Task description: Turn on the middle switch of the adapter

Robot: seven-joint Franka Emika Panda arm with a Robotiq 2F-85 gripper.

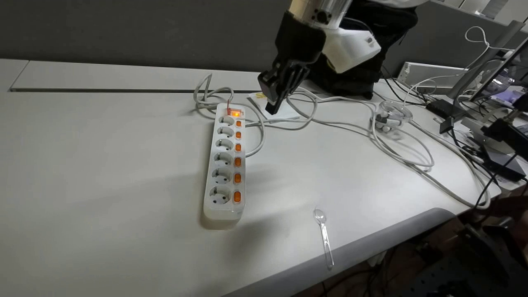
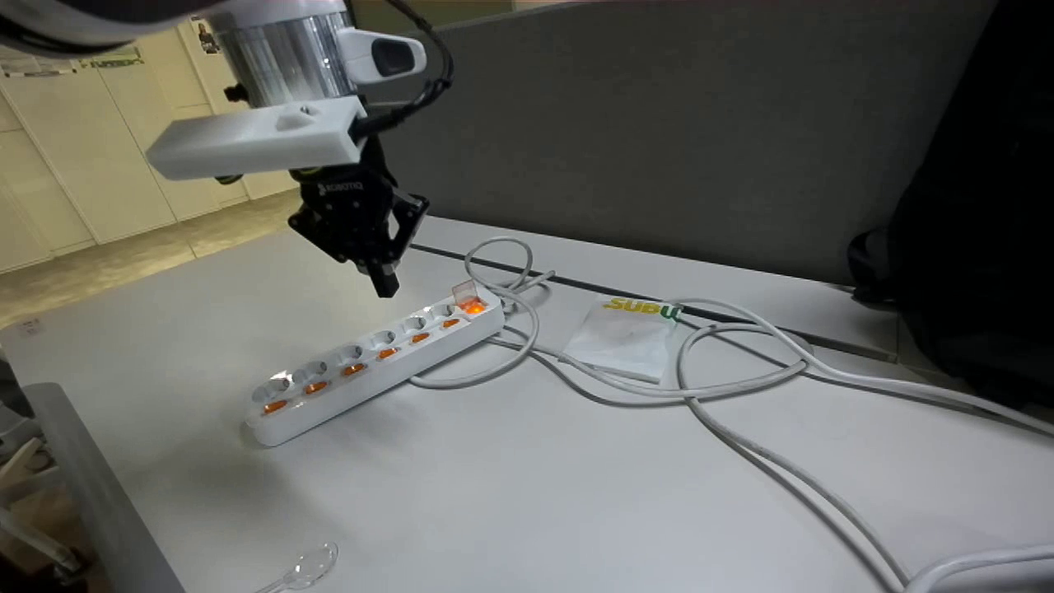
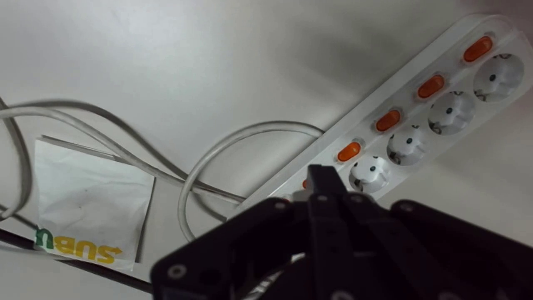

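The adapter is a white power strip [image 1: 230, 153] lying flat on the table; it also shows in an exterior view [image 2: 391, 372] and the wrist view [image 3: 362, 116]. It has a row of round sockets with orange switches beside them. The main switch [image 1: 235, 114] at the cable end glows, and its clear cover [image 2: 464, 291] stands up. The middle switches [image 1: 238, 147] [image 1: 237, 161] show no glow. My gripper [image 2: 384, 284] is shut and empty, above the strip and apart from it. In the wrist view its fingertips [image 3: 327, 179] hide the strip's cable end.
White cables [image 1: 309, 117] loop behind and beside the strip. A Subway napkin [image 2: 626, 338] lies under a cable. A clear plastic spoon [image 1: 324, 237] lies near the table's front edge. A black backpack [image 1: 354, 62] and a grey partition [image 2: 659, 140] stand at the back.
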